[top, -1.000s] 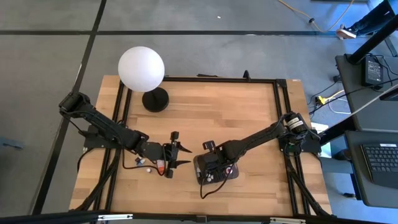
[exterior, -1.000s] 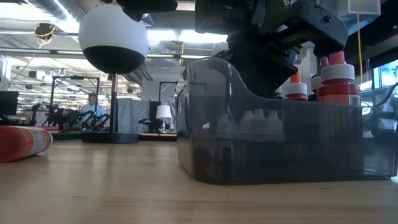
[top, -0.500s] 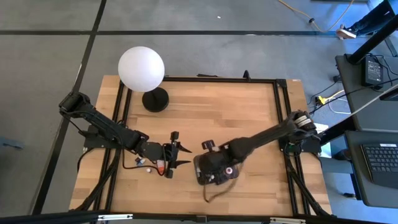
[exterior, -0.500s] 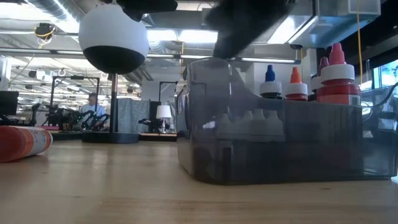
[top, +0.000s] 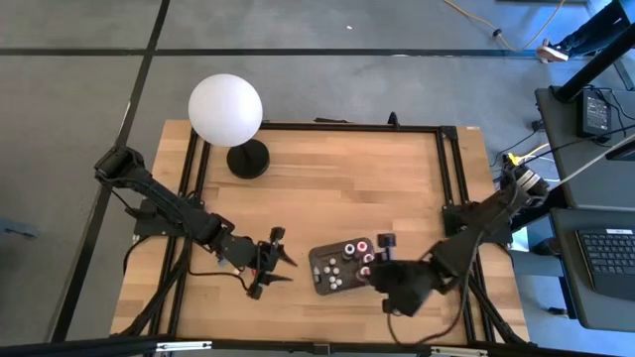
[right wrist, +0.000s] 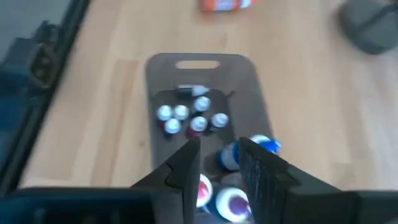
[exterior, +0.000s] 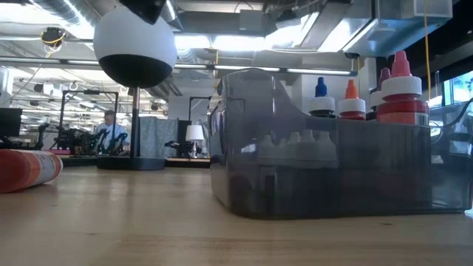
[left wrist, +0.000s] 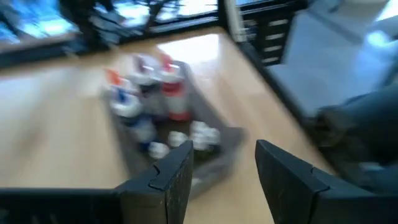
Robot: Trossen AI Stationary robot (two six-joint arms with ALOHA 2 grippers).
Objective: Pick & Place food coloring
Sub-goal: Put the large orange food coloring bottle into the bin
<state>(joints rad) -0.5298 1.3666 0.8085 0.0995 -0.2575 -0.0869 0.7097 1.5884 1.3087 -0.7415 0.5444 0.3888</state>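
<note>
The food coloring bottles [top: 353, 256] stand in a dark grey tray [top: 317, 285] near the table's front edge; they also show in the low view [exterior: 350, 100], the left wrist view [left wrist: 149, 93] and the right wrist view [right wrist: 193, 115]. One orange bottle [exterior: 22, 168] lies on its side on the table left of the tray, and it also shows in the right wrist view [right wrist: 227, 5]. My left gripper [top: 282, 259] is open and empty, just left of the tray. My right gripper [top: 377, 260] is open and empty above the tray's right end.
A white globe lamp [top: 225, 109] on a black base stands at the table's far left. A black frame runs round the table's edge [top: 448, 178]. Bare wood lies between the lamp and the tray.
My right gripper has risen from over the tray and drawn back toward the table's right and near edges. A blue-capped bottle now shows standing in the tray where the gripper was. My left gripper has moved a little toward the near edge.
</note>
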